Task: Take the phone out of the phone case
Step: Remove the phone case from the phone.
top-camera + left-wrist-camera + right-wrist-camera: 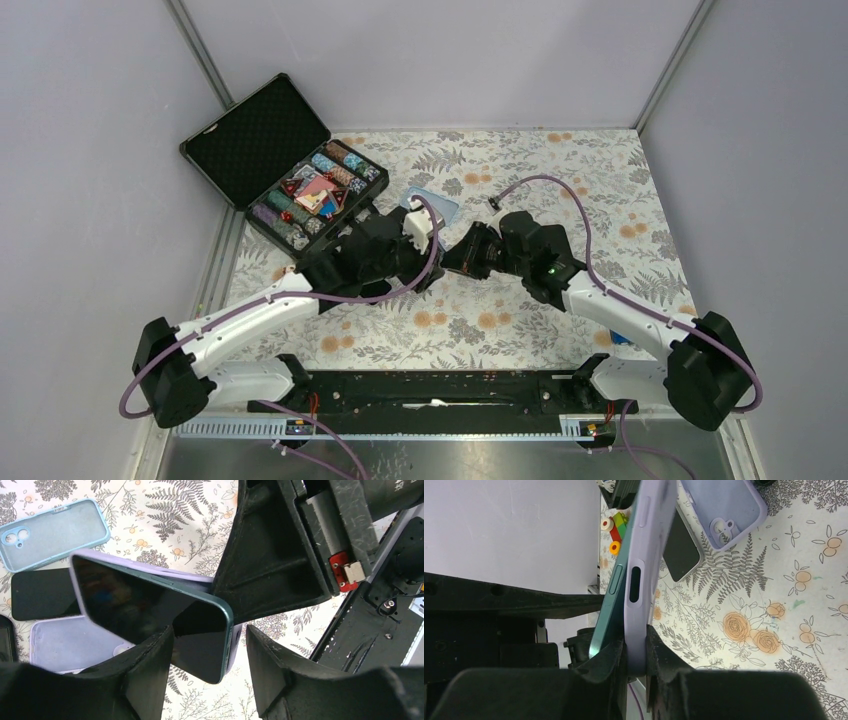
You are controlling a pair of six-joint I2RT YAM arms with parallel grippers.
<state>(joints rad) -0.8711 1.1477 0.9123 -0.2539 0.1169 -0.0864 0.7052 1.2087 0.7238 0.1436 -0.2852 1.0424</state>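
Tablecloth (600,180) with ferns and flowers spreads between plain grey walls (450,60).

phone (145,605) corner behind left tool (209,632) finger, phone case (649,555) end buried in right tool (636,649)

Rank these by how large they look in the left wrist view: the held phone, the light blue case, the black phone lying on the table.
1. held phone, though it is also nearest the camera.
2. light blue case.
3. black phone; the held phone hides part of it, so this rank is unsure.
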